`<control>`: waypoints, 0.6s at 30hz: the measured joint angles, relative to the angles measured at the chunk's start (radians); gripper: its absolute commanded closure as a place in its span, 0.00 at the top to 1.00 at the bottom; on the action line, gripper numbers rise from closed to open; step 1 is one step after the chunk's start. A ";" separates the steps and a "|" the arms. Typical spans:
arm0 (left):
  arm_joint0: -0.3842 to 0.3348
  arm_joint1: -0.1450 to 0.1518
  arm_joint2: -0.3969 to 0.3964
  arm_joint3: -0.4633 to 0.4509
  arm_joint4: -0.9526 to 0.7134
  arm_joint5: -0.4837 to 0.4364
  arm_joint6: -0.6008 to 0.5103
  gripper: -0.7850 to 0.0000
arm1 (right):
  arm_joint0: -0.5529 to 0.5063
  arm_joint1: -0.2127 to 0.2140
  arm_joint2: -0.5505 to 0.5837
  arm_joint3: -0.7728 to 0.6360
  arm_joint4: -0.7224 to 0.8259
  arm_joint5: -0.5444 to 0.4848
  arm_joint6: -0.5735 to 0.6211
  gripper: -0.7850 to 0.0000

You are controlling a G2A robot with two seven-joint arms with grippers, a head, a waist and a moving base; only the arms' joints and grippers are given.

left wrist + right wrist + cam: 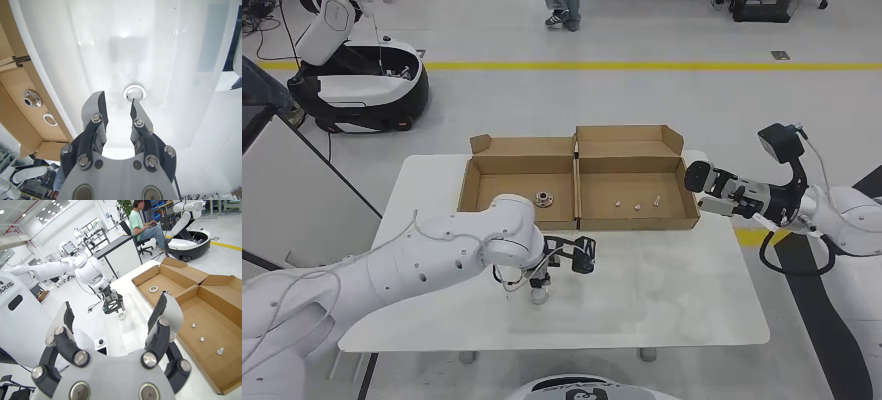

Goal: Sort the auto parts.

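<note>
A silver ring [134, 92] lies on the white table [662, 290], also seen as the ring [122, 316]. My left gripper [117, 96] hangs open just above it, one fingertip [133, 102] over the ring's near edge; the left gripper [113, 308] points down. The left cardboard box [492, 190] holds a flanged hub [32, 98] and another ring [50, 119]. The right box [672, 215] holds three small bolts [202, 339]. My right gripper [697, 182] stands open and empty at that box's right edge.
The two boxes sit side by side at the table's far edge. A grey cabinet [282, 190] stands left of the table, and another robot's base [362, 85] is on the floor behind.
</note>
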 measured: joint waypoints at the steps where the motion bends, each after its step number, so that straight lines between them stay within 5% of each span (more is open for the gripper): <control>1: 0.007 -0.003 0.000 0.007 0.010 -0.001 0.001 0.40 | 0.000 0.000 0.000 0.000 0.000 0.000 0.000 1.00; 18: 0.109 -0.057 0.000 0.096 0.151 0.013 -0.013 0.39 | 0.000 0.000 0.000 0.000 0.000 0.000 0.000 1.00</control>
